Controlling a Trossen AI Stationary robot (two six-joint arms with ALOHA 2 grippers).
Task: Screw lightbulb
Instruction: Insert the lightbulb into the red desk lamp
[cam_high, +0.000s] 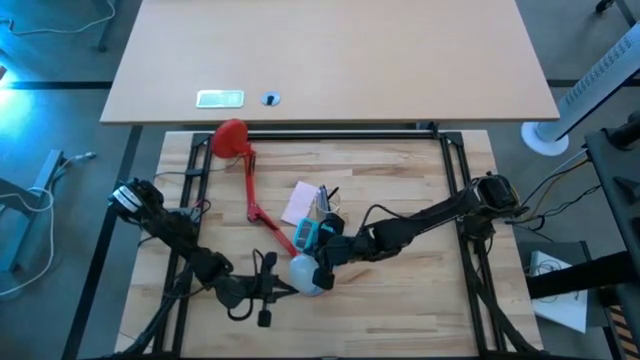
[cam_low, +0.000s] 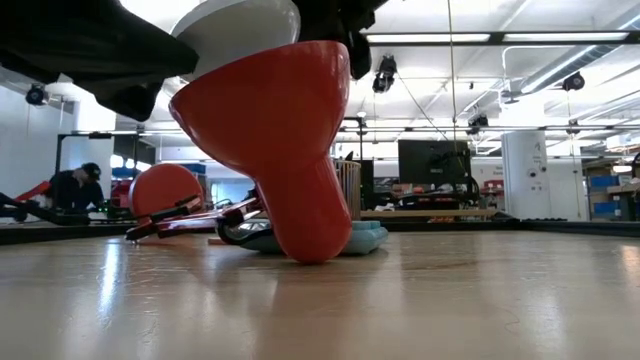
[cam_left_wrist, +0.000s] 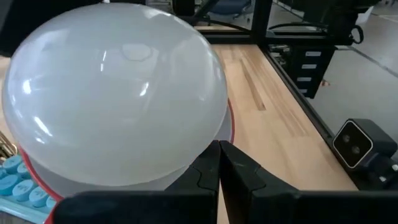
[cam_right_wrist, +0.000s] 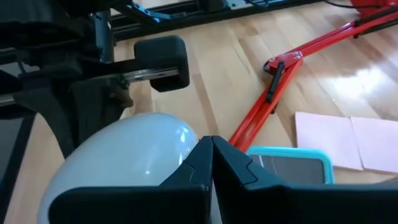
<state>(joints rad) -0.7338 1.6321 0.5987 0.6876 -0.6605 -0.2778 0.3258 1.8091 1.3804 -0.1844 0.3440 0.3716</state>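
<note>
Lightbulb (cam_high: 306, 274): I see glossy white.
Lamp arm (cam_high: 262, 214): red.
Lamp shade (cam_low: 275, 120): red.
Paper sheet (cam_high: 300, 203): pale pink.
Worktop (cam_high: 400, 180): light wood planks.

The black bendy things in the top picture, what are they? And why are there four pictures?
They are two robot arms, each with a two-finger gripper. One camera looks down from above, one sits level with the wooden table, and one rides on each wrist. On the table lie a red desk lamp, pink paper and a teal keypad gadget. Both arms meet at the lamp's white dome. The left gripper and right gripper sit against it, fingers closed. I cannot tell whether either grips it.
</note>
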